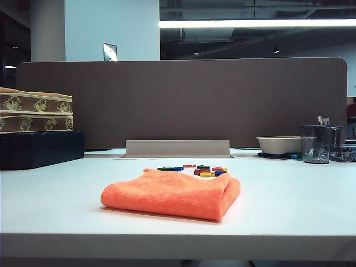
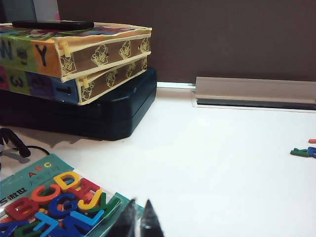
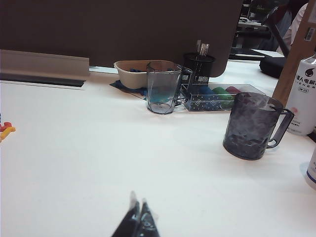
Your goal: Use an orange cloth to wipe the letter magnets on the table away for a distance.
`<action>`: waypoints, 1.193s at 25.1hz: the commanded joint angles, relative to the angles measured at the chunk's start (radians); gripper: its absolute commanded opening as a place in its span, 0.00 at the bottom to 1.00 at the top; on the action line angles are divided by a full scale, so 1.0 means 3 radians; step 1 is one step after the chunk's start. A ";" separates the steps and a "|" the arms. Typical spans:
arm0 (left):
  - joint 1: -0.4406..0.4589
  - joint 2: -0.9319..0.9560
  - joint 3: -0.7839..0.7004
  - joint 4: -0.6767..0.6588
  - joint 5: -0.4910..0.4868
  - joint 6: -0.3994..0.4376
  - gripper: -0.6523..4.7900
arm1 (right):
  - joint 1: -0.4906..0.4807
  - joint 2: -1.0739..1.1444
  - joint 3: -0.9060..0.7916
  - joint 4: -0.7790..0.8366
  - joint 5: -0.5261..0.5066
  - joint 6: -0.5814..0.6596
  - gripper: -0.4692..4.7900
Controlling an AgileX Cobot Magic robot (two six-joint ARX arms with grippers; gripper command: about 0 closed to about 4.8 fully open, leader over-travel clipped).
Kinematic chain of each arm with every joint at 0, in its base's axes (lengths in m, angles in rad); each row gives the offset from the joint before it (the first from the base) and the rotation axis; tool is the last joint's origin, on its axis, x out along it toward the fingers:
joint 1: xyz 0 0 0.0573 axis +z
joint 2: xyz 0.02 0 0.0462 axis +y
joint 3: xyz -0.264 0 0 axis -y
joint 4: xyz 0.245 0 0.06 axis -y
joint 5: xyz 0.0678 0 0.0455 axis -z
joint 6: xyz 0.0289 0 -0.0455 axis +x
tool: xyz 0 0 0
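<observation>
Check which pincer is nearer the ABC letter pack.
Left. The left pincer, shut, sits right beside the pack. The right pincer, also shut, is over bare table on the side with the mug; its view shows no pack.

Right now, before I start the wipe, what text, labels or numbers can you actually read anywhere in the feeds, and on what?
"A B C": on the magnet pack, left wrist view.
"Y" and "3": on the stacked colourful boxes, left wrist view.
Chinese characters: on the white bottle, right wrist view, too blurred to read.
Loose letter magnets behind the orange cloth: too small to read.
</observation>
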 commanded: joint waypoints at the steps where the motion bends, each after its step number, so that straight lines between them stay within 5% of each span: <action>1: 0.0000 0.0003 0.0008 0.0023 -0.0013 0.0003 0.15 | 0.0000 -0.0006 -0.0023 0.0061 -0.0010 0.0005 0.09; 11: 0.0000 0.0003 0.0010 0.0024 -0.0006 -0.0011 0.15 | 0.0000 -0.0006 -0.0023 0.0058 0.0001 0.0004 0.09; 22: -0.0001 0.0005 0.0303 0.0071 0.0576 -0.0048 0.23 | 0.0000 -0.0006 -0.0023 0.0004 0.0000 0.0005 0.09; 30: -0.0004 0.0122 0.0662 0.0072 0.0698 0.0019 0.29 | 0.0000 -0.0006 -0.0023 0.0006 0.0000 0.0005 0.09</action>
